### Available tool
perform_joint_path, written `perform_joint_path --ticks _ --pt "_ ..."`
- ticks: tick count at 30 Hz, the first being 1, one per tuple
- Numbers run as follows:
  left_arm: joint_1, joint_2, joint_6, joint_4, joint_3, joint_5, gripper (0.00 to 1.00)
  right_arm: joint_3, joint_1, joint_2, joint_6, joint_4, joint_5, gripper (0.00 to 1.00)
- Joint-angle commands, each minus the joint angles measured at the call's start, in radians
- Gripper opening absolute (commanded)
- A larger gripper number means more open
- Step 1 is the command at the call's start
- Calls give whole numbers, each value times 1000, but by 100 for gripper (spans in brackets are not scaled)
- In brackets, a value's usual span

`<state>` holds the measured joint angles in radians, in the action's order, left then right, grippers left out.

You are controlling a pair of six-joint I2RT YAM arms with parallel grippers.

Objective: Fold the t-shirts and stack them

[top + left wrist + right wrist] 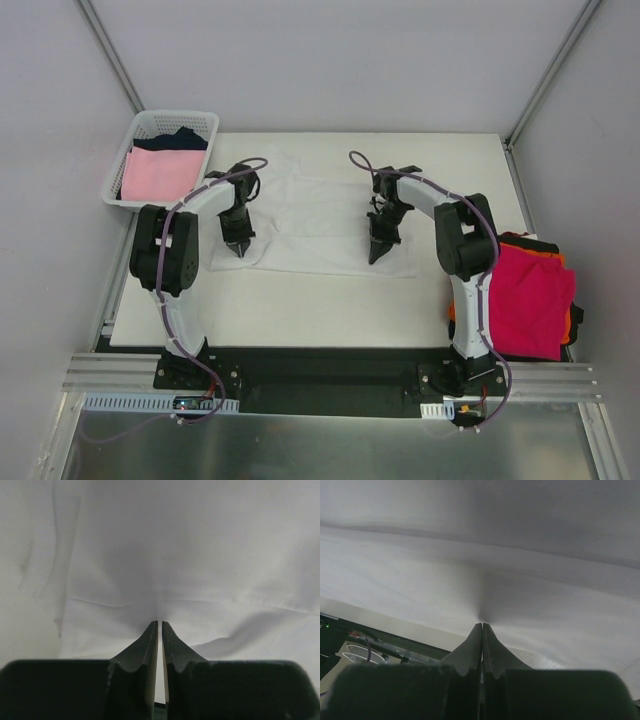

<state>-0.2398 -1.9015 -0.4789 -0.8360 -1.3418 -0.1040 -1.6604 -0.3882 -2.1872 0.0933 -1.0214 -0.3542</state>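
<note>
From overhead I see the white t-shirt (320, 225) spread across the middle of the surface (300, 310). It is white on white, so its far edge and sleeves are hard to trace. My left claw (240, 250) is down on its near-left part and my right claw (377, 252) on its near-right part; from above, both tips can be seen.

In the left wrist view the left claw (160, 624) is closed to a thin slit, with white cloth puckered and pinched at its tip. In the right wrist view the right claw (482, 626) is fully closed, the cloth drawn to a point at its tip and its hem raised off the surface. I take that as a grip, though the nip itself is lost in shadow.

In the basket (178, 117) at the far left lies a pink shirt (155, 175), with a dark shirt (180, 140) behind it, mostly hidden. At the right edge a magenta shirt (530, 300) tops a pile. Orange cloth (571, 318) and black cloth (520, 238) show only as slivers beneath, and the right arm covers the pile's left side.
</note>
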Motion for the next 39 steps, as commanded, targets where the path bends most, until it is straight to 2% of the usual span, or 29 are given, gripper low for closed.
perform_joint_path --ticks 1,9,15,24,36,37,39 --pt "34 -8 28 2 0 -48 7 59 5 72 23 55 -8 1" --pt "65 -7 48 -15 13 -72 9 191 37 133 82 176 -5 1" --pt "85 2 60 -21 44 -91 9 251 127 158 108 228 -14 1" --pt "103 -4 85 -41 26 -114 10 243 216 162 80 215 -15 1" --pt "105 -31 79 -51 16 -129 11 254 236 167 74 207 -22 1" --pt "105 -34 80 -52 18 -129 11 254 238 167 72 205 -25 2" --pt "105 -33 82 -52 18 -134 11 255 236 172 71 211 -34 11"
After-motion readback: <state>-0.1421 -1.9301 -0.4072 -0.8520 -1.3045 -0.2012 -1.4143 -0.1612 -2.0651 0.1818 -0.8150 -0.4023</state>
